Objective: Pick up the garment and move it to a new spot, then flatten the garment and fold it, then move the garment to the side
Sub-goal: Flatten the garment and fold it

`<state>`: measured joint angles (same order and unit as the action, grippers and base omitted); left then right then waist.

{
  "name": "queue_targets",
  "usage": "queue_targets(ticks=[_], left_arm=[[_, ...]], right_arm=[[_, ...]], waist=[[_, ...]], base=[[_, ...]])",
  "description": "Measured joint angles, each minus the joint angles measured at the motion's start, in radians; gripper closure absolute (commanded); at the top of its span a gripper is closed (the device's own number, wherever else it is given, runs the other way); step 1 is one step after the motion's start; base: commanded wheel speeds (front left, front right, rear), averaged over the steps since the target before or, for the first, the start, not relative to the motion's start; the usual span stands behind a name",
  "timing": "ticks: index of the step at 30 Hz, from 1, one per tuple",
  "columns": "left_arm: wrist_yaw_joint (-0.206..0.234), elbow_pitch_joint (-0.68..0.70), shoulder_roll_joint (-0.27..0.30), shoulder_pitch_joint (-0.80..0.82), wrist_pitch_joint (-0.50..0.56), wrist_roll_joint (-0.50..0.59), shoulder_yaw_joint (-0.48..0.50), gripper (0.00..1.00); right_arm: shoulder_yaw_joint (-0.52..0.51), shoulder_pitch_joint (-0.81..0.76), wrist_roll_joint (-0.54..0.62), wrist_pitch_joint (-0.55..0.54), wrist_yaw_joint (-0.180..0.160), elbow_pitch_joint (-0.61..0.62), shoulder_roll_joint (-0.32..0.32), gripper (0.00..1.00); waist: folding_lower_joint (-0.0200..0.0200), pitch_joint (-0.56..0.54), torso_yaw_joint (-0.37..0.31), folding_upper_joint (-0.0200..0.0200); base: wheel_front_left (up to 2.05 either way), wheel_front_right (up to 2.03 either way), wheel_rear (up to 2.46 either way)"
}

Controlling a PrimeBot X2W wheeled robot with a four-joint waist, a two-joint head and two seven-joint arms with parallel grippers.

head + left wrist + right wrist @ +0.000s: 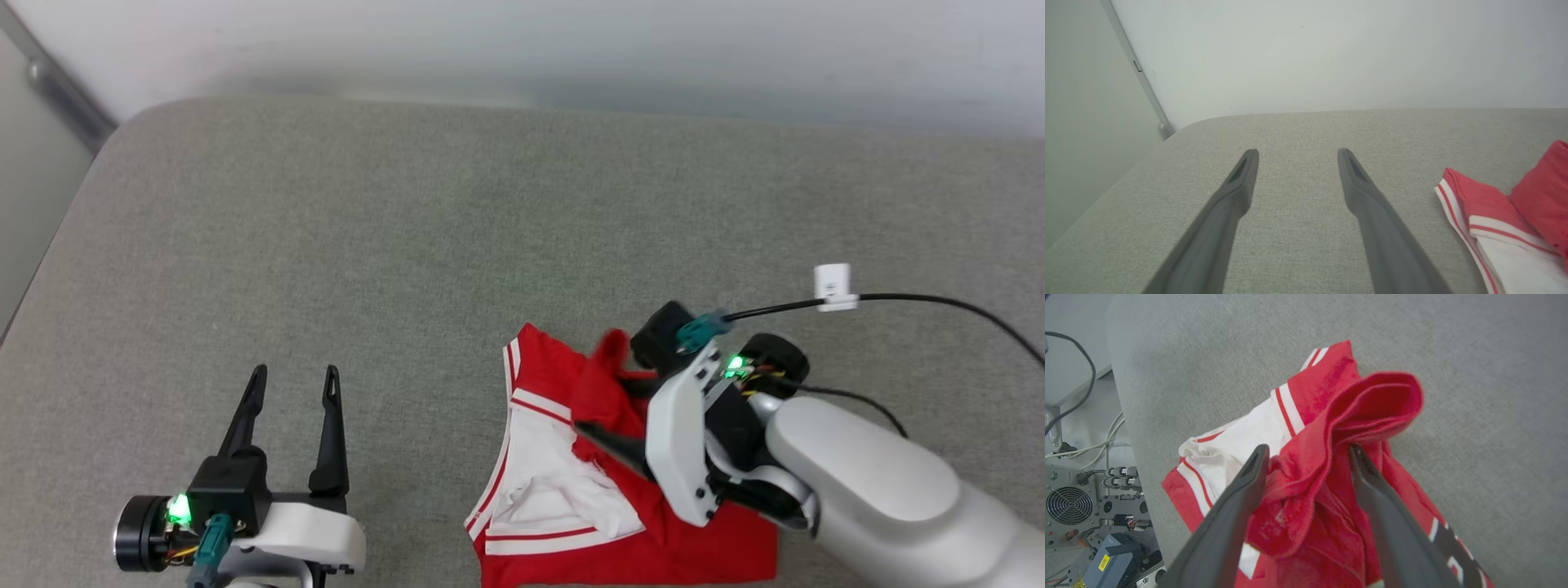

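Red and white jersey cloth, soft and limp, is what I have to deal with: the shirt (653, 563) lies crumpled on the grey cloth-covered tabletop (408, 245), close to its near edge and on my right side. One white sleeve (563, 490) with striped trim lies uppermost, and the black numerals (1447, 539) are half buried. My right claw (1308, 449) stands wide, its two fingers (1229, 522) straddling a raised red fold (1372, 400) without pinching it, so I judge that nothing is held. My left claw (295, 376) is wide too, hovering over bare tabletop, apart from the shirt. I expect the shirt to be light and without any stiffness: it will sag, drag and bunch, and a lift from one point in the middle will bring up a tangle of layers. On this cloth cover it should not slide much. For flattening I would sooner take hold at a hem corner or the shoulder seams, one per claw, than at this middle fold. The striped sleeve edge looks the easiest true edge to find.
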<state>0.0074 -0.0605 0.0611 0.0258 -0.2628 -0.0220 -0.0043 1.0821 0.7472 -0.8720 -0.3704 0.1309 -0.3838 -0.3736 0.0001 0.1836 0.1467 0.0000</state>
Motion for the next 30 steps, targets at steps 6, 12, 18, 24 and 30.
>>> queue_targets(ticks=[6, 12, 18, 24, 30], left_arm=[[-0.003, 0.000, 0.000, -0.033, 0.000, 0.002, 0.009, 0.00], [-0.003, 0.000, 0.000, -0.059, 0.000, 0.009, 0.011, 0.00], [-0.003, 0.001, 0.001, -0.081, 0.000, 0.011, 0.014, 0.00], [-0.004, -0.004, 0.007, -0.107, 0.000, 0.011, 0.016, 0.00], [-0.006, 0.000, 0.010, -0.123, 0.000, 0.013, 0.012, 0.00]], right_arm=[[-0.082, 0.005, 0.046, 0.203, 0.000, 0.105, -0.094, 0.00], [-0.347, -0.084, 0.216, 0.459, 0.000, 0.082, -0.104, 0.00], [-0.655, -0.249, 0.415, 0.608, 0.000, 0.044, -0.009, 0.00], [-0.910, -0.445, 0.590, 0.631, 0.000, 0.141, 0.110, 0.00], [-1.084, -0.684, 0.696, 0.633, 0.000, 0.314, 0.268, 0.00]], waist=[[-0.0001, -0.051, -0.026, 0.0000], [-0.0001, -0.095, -0.061, 0.0000], [0.0000, -0.133, -0.088, 0.0000], [-0.0001, -0.170, -0.103, 0.0000], [-0.0001, -0.190, -0.107, 0.0000]], base=[[0.00, 0.00, 0.00], [0.00, 0.00, 0.00], [0.00, 0.00, 0.00], [0.00, 0.00, 0.00], [0.00, 0.00, 0.00]])
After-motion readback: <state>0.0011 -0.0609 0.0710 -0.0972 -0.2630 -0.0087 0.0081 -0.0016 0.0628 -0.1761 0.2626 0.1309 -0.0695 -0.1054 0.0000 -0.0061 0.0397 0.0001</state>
